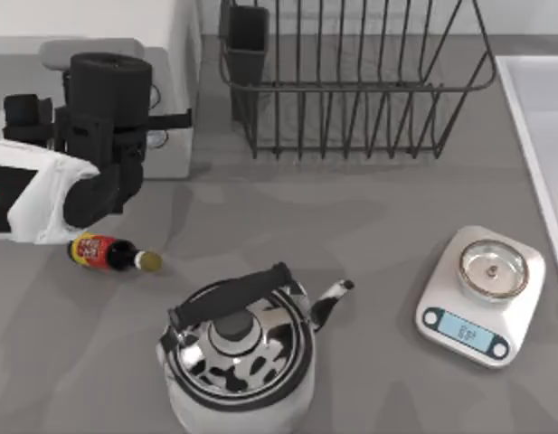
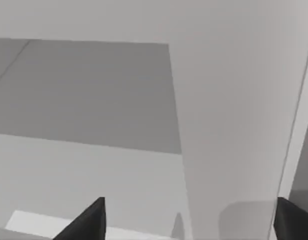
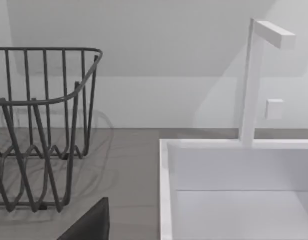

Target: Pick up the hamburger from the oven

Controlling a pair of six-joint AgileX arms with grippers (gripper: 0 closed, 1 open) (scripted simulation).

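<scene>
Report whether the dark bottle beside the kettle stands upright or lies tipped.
Tipped: the bottle lies on its side on the table, its yellow cap pointing toward the top view's right, near the kettle.

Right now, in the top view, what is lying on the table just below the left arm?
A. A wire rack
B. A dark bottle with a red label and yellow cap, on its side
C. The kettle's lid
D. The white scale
B. The dark bottle lies on its side on the grey table just below the left arm, which reaches toward the oven; the scale sits far to the right.
</scene>
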